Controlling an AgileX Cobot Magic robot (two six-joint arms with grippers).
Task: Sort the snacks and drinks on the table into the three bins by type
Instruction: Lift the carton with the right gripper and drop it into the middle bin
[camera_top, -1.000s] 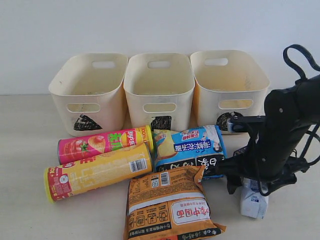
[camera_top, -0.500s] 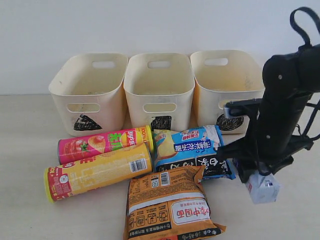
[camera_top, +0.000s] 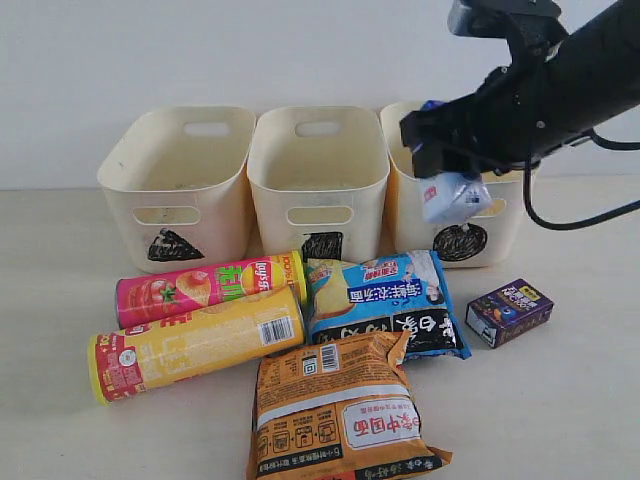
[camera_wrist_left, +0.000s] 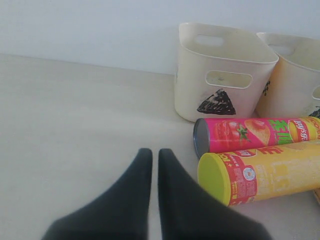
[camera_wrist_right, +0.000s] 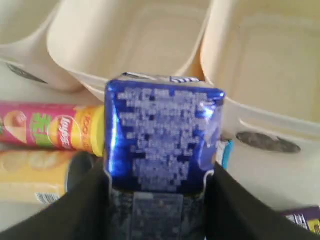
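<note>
The table (camera_top: 60, 400) bears everything not yet sorted, and the three bins (camera_top: 318, 190) stand in a row along its far side. In front of them, largest first, lie the orange packet (camera_top: 340, 415), the blue packet (camera_top: 385, 305), the yellow canister (camera_top: 195, 343) and the pink canister (camera_top: 205, 288), all on their sides and crowded together. The purple carton (camera_top: 510, 312) sits apart on the right. The right gripper (camera_wrist_right: 157, 180) is clamped on the white-and-blue carton (camera_top: 452, 198), one finger on each side, and the carton hangs in the air at the front wall of the right-hand bin (camera_top: 410, 215). From the right wrist view I judge it sits over the front rims near the gap between the middle and right-hand bins, not yet over either hollow. The step in hand is the drop. I should carry the carton further back and leftward until it is wholly above the middle bin's floor, lower it past the rim without touching, and only then release. The left gripper (camera_wrist_left: 151, 160) is closed on nothing, low over bare table near the canister ends.
</note>
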